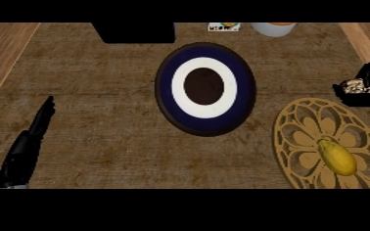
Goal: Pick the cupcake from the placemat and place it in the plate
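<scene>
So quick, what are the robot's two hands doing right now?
Left hand: open, fingers straight, holding nothing.
Right hand: fingers curled round the cupcake at the right edge.

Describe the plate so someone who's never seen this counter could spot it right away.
On the brown counter, look to the middle, left of the tan openwork placemat. The plate lies there on its own. It alone has rings: a dark rim, a navy band, a white band and a dark brown centre.

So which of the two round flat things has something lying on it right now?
The tan cut-out placemat at lower right: a yellow item lies on it. The dark blue-and-white plate at centre holds nothing.
</scene>
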